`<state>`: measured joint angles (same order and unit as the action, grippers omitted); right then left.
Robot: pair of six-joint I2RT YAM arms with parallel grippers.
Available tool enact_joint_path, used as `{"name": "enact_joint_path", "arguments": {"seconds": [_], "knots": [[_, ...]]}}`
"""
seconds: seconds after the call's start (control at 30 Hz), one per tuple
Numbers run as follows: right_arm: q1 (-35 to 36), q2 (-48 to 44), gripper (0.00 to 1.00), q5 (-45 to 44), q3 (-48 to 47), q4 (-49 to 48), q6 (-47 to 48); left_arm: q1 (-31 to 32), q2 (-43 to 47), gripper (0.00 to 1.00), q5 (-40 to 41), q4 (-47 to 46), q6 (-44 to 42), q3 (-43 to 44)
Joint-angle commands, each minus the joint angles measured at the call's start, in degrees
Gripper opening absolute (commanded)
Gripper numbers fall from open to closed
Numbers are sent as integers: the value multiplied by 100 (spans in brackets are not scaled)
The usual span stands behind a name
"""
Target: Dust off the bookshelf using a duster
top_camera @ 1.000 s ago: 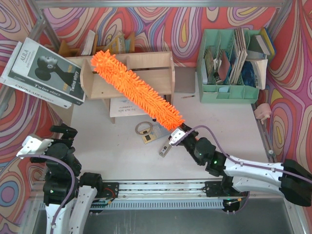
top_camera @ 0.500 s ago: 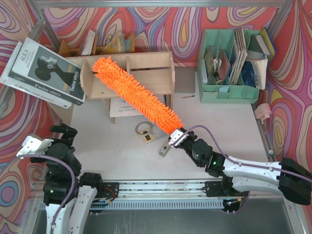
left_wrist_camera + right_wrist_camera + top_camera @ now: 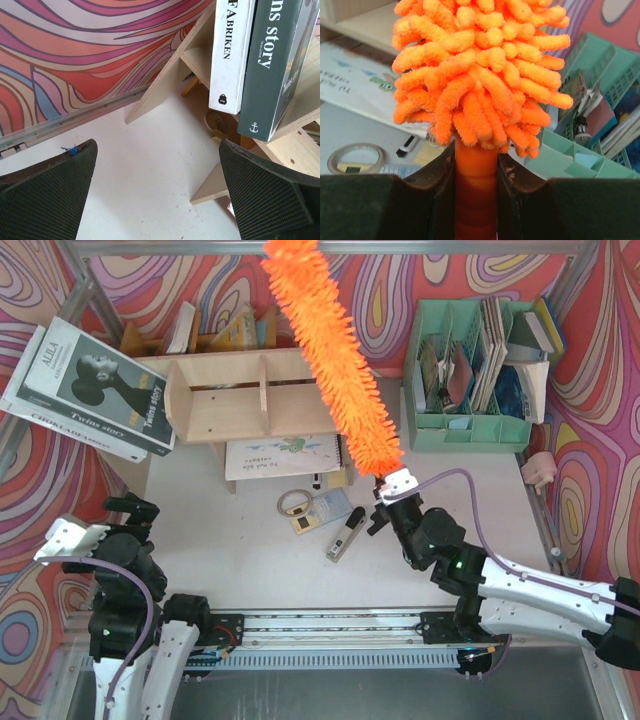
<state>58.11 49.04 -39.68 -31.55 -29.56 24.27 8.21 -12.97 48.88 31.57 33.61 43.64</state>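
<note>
Inside right gripper (image 3: pixel 476 175), duster handle (image 3: pixel 476 157)

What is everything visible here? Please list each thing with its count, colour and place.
table: 1, white, under everything
bookshelf: 1, light wood, far side, left of centre
duster: 1, orange, slanting across the bookshelf's right end in the top view; contact cannot be told
large books: at least 2, white and dark green, resting on the bookshelf's left end
organiser: 1, mint green, far right, filled with booklets
printed sheet: 1, white, under the bookshelf's front
tape ring: 1, pale, near the middle
left arm: 1, black and white, near left, jaws open and empty
right arm: 1, black and white, near right, jaws shut on the duster's handle
</note>
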Motion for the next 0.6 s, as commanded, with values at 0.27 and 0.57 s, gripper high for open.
{"name": "enact_joint_path", "arguments": {"seconds": [0.27, 0.57], "knots": [[-202, 761, 0, -1178, -1427, 3316, -3618, 14, -32, 98, -43, -117, -115, -92], [-349, 646, 0, -1200, -1487, 4175, -4612, 14, -55, 99, -63, -125, -114, -92]]}}
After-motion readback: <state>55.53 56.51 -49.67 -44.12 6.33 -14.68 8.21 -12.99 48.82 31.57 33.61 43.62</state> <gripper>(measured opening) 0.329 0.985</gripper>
